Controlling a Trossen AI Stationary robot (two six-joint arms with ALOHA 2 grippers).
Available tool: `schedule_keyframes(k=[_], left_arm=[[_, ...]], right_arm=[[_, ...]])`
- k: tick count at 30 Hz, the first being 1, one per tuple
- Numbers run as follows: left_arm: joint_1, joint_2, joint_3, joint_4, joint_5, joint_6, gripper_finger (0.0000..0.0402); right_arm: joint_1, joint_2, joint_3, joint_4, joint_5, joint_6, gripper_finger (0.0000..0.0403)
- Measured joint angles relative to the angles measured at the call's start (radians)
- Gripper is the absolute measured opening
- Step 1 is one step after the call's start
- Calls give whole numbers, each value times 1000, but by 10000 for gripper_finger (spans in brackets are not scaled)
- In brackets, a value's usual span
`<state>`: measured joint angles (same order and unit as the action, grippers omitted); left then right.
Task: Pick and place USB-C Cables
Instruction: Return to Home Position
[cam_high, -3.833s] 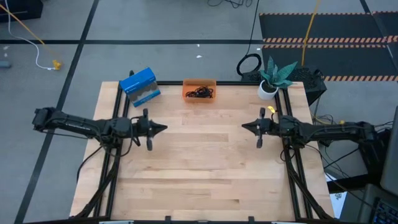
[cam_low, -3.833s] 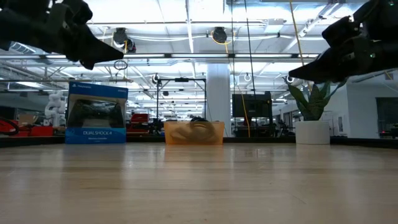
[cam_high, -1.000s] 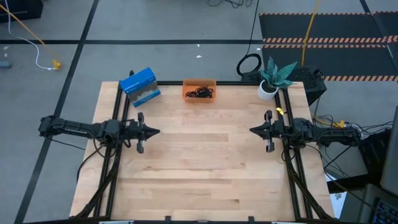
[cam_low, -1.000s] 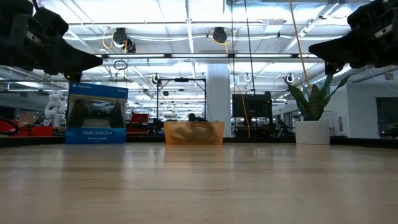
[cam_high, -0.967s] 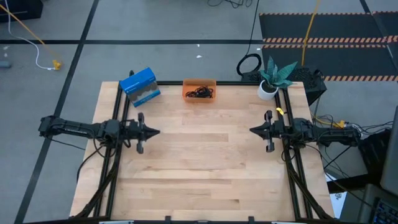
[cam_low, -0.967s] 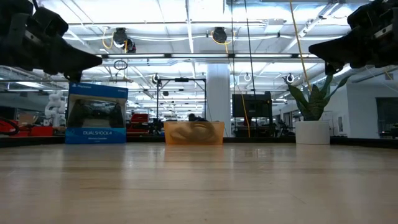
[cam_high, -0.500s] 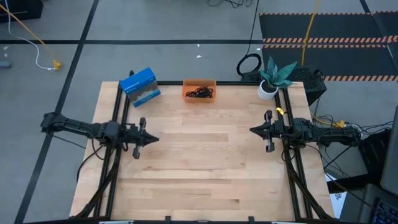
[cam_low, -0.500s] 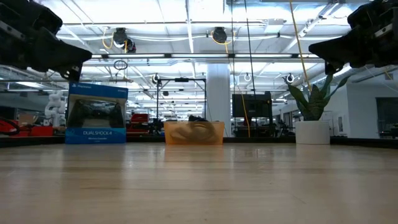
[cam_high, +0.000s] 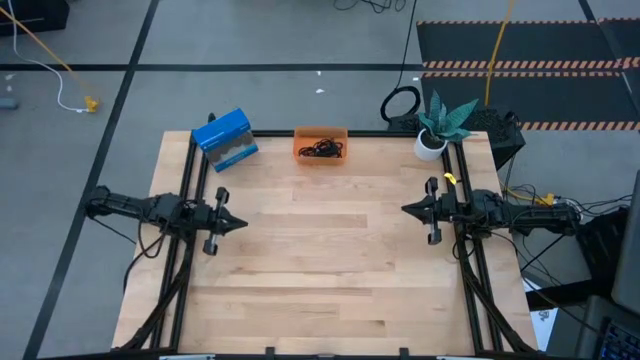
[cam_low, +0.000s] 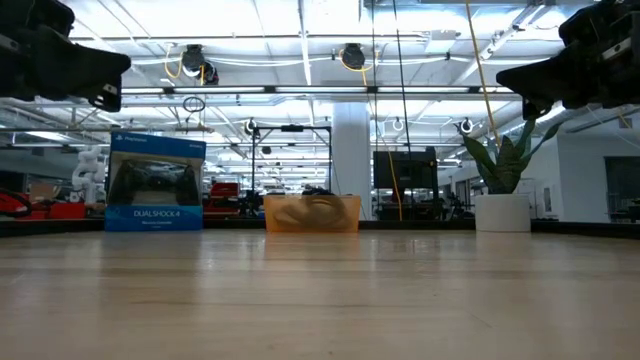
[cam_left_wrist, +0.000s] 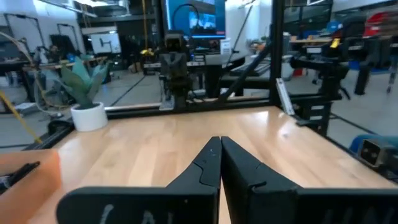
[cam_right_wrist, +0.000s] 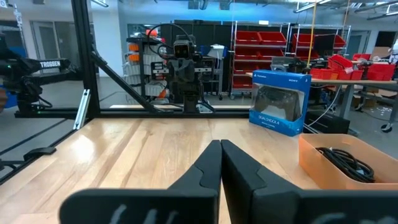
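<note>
Black USB-C cables (cam_high: 320, 149) lie tangled inside the orange bin (cam_high: 320, 133) at the table's far edge; they also show in the right wrist view (cam_right_wrist: 346, 161). How many cables there are, I cannot tell. My left gripper (cam_high: 242, 224) hovers shut and empty above the table's left side; its closed fingers show in the left wrist view (cam_left_wrist: 219, 149). My right gripper (cam_high: 404, 209) hovers shut and empty above the right side, its fingers closed in the right wrist view (cam_right_wrist: 219, 152).
A blue game-controller box (cam_high: 226, 139) stands at the far left, next to the bin. A potted plant (cam_high: 440, 125) in a white pot stands at the far right corner. Bare wooden table (cam_high: 320, 260) lies between and in front of the arms.
My left gripper has drawn back toward the table's left edge and a little toward the near edge, still shut. My right gripper has risen a little and drawn back toward the table's right edge.
</note>
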<state>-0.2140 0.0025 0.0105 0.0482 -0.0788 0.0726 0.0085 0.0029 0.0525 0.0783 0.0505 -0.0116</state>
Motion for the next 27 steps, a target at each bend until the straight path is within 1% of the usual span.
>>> schedule_keyframes(k=[7,10,15,27], left_arm=[[54,10,1,-21,-9,0,8],[68,18,1,-22,-9,-27,9],[70,30,2,-24,-9,7,9],[70,30,0,0,-12,1,10]], right_arm=[[0,4,0,9,0,0,2],[0,4,0,11,0,0,2],[0,4,0,15,0,0,2],[0,4,0,15,0,0,2]])
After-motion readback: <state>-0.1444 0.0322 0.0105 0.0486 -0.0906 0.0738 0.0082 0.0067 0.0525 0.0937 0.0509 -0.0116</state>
